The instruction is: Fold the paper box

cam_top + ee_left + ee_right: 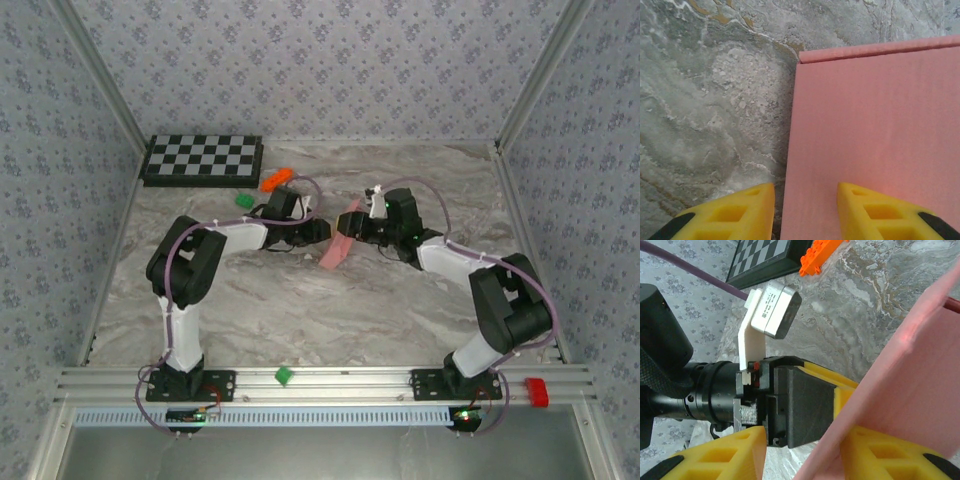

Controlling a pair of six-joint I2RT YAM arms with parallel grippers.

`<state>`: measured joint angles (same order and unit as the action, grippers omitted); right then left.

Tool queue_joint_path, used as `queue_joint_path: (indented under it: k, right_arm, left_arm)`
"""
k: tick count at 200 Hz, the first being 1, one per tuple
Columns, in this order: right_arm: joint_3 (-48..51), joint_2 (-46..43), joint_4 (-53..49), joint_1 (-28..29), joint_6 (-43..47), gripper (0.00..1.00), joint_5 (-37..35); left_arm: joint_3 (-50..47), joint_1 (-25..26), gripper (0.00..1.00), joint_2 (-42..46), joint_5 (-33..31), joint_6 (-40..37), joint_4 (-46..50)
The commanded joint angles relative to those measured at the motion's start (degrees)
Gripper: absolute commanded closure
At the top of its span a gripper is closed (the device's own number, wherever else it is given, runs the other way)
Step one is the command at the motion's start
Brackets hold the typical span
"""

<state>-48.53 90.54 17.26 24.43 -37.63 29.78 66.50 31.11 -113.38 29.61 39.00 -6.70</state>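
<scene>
left arm [186,266], right arm [506,304]: black joints, white links | cables [690,270]: purple | left hand [805,187]: yellow fingers [740,212]

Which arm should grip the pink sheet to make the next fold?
Right, probably: the right gripper, open, straddles the tilted paper box, so closing would pinch it. The left gripper meets it face-on, better for bracing.

No legible text or numbers
</scene>
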Motion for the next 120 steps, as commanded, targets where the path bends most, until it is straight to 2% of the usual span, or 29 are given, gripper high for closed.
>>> queue_joint_path:
  k: [1, 57, 95, 120]
  right_arm:
    - [-2.56, 2.35, -2.14, 0.49, 1.06, 0.56, 0.1]
    - [-6.93, 5.26, -4.19, 1.34, 1.11, 0.56, -0.81]
    - [-9.97, 3.74, -10.71, 1.5, 4.47, 0.57, -6.57]
    - [-12.54, 4.85, -12.6, 1.4, 5.14, 0.59, -5.6]
  left_arm:
    - [-1.13, -0.4, 0.62, 0.06, 0.55, 1.38, -2.41]
    - [-2.75, -1.6, 0.6, 3.36, -5.79, 1.47, 0.24]
    - [-1.86, -1.71, 0.59, 5.16, -7.27, 0.07, 2.6]
    - [-1.31, -1.81, 0.59, 5.1, -7.85, -0.16, 3.08]
